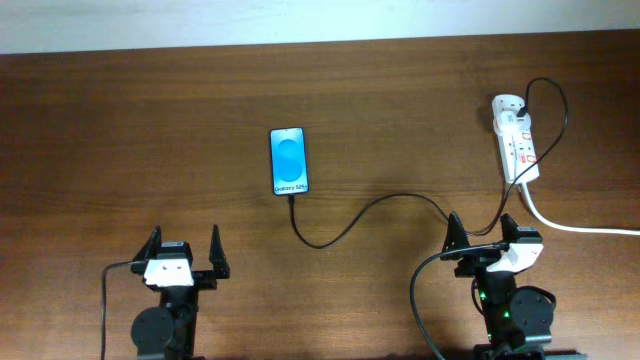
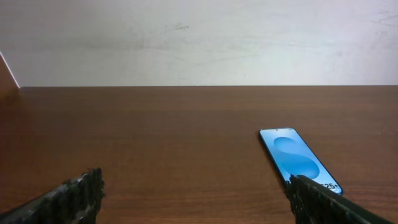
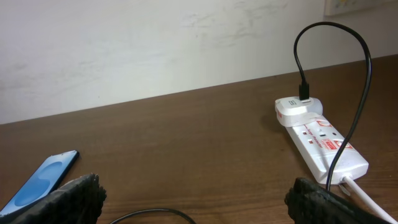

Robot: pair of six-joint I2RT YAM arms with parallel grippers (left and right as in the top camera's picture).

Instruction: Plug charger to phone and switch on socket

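The phone [image 1: 289, 161] lies face up mid-table, blue screen lit; it also shows in the left wrist view [image 2: 297, 157] and the right wrist view [image 3: 42, 182]. The black charger cable [image 1: 370, 210] runs from the phone's near end, its tip at the phone's bottom edge, curving right to the white socket strip [image 1: 517, 145], also in the right wrist view [image 3: 320, 140], with a black plug in a white adapter. My left gripper [image 1: 184, 251] is open and empty, near the front edge, below-left of the phone. My right gripper [image 1: 485, 234] is open and empty, just in front of the strip.
A thick white cord [image 1: 580, 226] leaves the strip toward the right edge. The charger cable loops above the strip [image 3: 333, 50] and passes close by my right gripper. A pale wall stands behind the table.
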